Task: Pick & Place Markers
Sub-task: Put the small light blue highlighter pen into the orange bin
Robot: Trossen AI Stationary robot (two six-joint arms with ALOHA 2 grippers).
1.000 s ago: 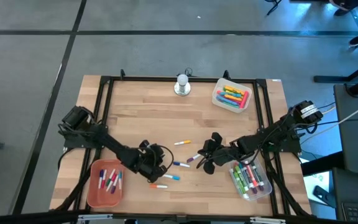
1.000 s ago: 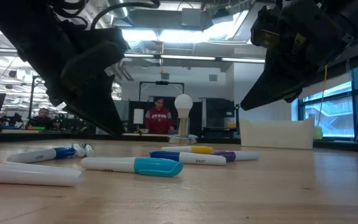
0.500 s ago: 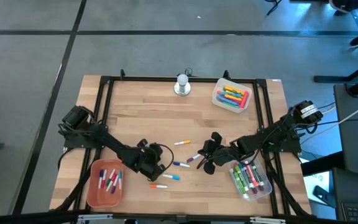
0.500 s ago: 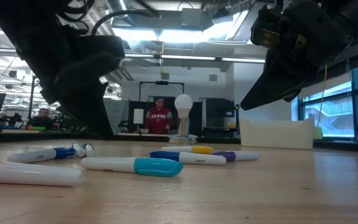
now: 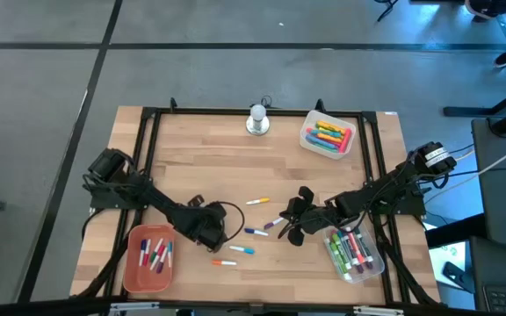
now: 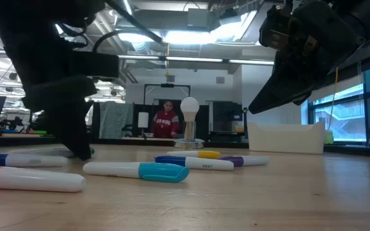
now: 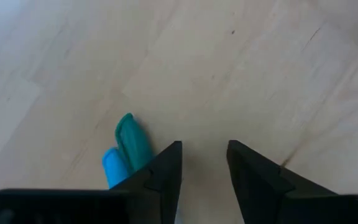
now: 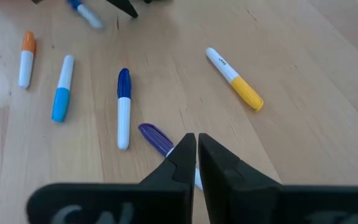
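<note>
Our left gripper (image 7: pixel 204 163), fingers apart, hovers by a marker (image 7: pixel 128 146); next we must close on one.

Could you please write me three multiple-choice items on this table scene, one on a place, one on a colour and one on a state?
1. Where does the orange tray stand?
A. at the table's far edge beside the round knob
B. at the near edge on the left arm's side
C. between the two arms

2. In the right wrist view, what colour is the cap of the marker lying apart from the others?
A. yellow
B. red
C. black

3. How do the right gripper's jaws stand?
A. wide apart around a marker
B. shut, holding nothing
C. clamped on a tray's rim

Answers:
1 B: the high view shows the tray near the left arm's base.
2 A: its end is plainly yellow.
3 B: the right wrist view shows the jaws together with nothing between them.
</note>
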